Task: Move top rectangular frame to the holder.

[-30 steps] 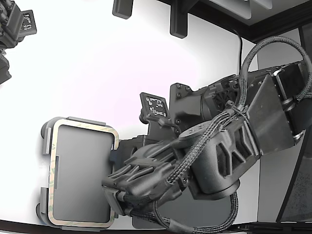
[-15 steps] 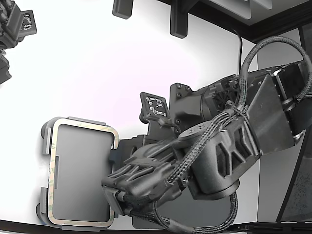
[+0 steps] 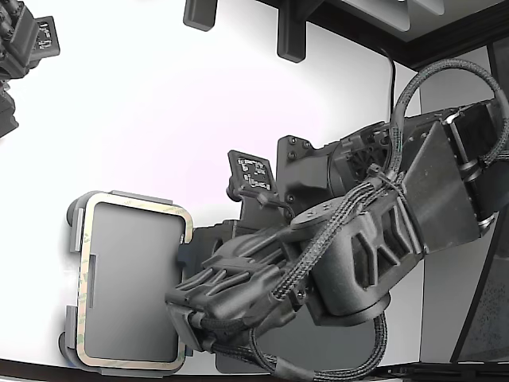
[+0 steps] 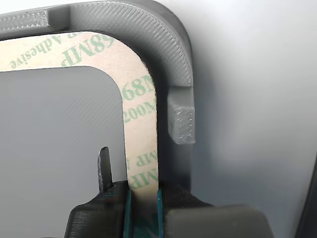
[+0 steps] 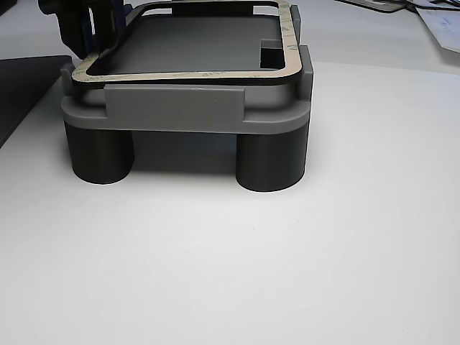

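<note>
In the exterior view, the tan frame [image 3: 134, 285] was seen lying over the grey tray [image 3: 74, 228], near the exterior view's left. The big black arm [image 3: 358, 247] was stretched across from the right, and its gripper [image 3: 188, 334] was hidden under the arm's own body at the frame's near long side.

In the wrist view, the frame [image 4: 140, 106] was seen close up — a thin paper-like ring with green letters on it. It was lined up inside the tray's raised rim [image 4: 173, 64], with a small tab [image 4: 181, 124] just beside it. The frame's strip was pinched by the gripper [image 4: 143, 203]; the jaws were closed on it from both sides.

In the other view, the tray [image 5: 180, 108] was shown from the side, held up on round dark legs [image 5: 272, 162]. The frame [image 5: 208, 72] was seen over the top of the tray. It looked a little lifted at the corner where the gripper [image 5: 100, 29] held it, so it was perhaps not fully pressed down.

The carrying part was judged to be nearly done — the frame was over the tray and well lined up. What was left, it seemed, was for the frame to be laid flat and let go.
</note>
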`<state>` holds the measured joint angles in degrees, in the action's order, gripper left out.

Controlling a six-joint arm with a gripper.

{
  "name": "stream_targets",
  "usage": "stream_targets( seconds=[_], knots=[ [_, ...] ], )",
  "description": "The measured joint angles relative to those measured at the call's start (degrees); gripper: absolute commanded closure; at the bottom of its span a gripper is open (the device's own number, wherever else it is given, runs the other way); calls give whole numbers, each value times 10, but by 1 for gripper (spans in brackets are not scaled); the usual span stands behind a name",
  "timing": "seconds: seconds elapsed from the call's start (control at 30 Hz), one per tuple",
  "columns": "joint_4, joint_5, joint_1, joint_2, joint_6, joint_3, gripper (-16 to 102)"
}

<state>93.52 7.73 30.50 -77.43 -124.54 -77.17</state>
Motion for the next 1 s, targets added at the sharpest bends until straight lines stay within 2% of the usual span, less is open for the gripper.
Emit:
stream_targets(
  seconds=[0.03, 0.07, 0.1, 0.13, 0.43, 0.57, 0.7, 0.77, 0.87, 0.93, 1.0],
  knots=[
    [-1, 2, 0, 0, 0, 0, 34],
    [-1, 4, 0, 0, 0, 0, -10],
    [-1, 5, 0, 0, 2, 0, -3],
    [-1, 6, 0, 0, 4, 0, -14],
    [7, 24, 0, 7, 26, 55, -14],
    [7, 64, 0, 2, 77, 98, -14],
    [-3, 142, 3, -53, 182, 92, -14],
    [-36, 191, 2, -101, 261, 56, -14],
    [-121, 242, -24, -194, 396, -33, -14],
    [-185, 251, -55, -257, 488, -109, -14],
    [-239, 241, -93, -319, 584, -181, -14]
  ],
)
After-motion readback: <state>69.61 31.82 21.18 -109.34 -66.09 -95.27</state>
